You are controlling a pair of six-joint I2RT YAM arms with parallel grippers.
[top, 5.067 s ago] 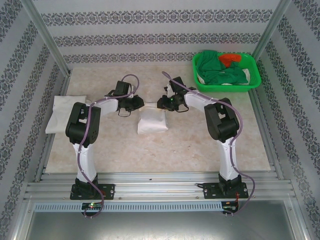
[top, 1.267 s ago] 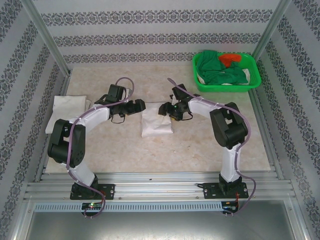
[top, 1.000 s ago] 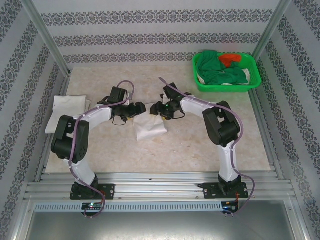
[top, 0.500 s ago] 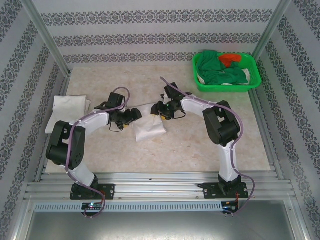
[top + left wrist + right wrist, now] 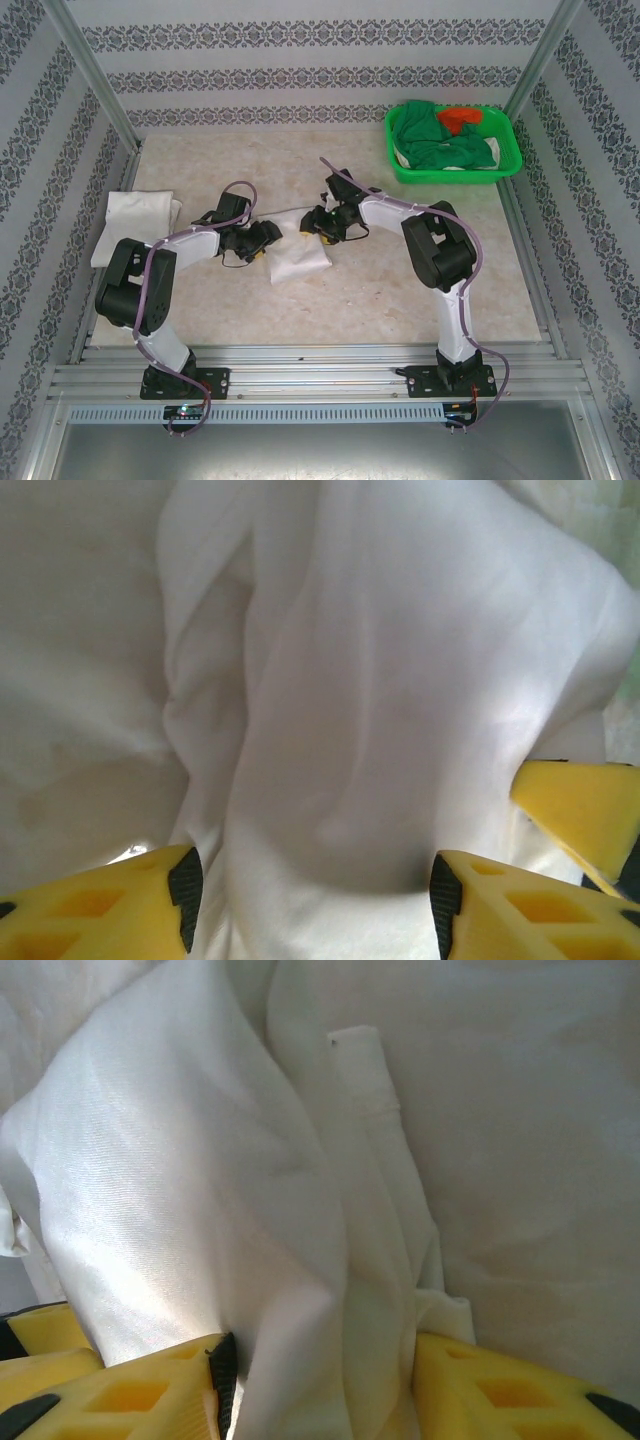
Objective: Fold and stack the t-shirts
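On the pale bench, the left gripper is open at the left side and the right gripper has jaws clamped on the right side of a folded white cotton t-shirt, dragged leftward since a second ago. A second folded white t-shirt lies at the left edge.

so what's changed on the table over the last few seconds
Both arms dragged the folded t-shirt slightly leftward and skewed it. The left gripper is now open at its left side and the right gripper pinches its right side, which is bunched up. The other folded shirt at the table's left edge and the green basket stayed put.
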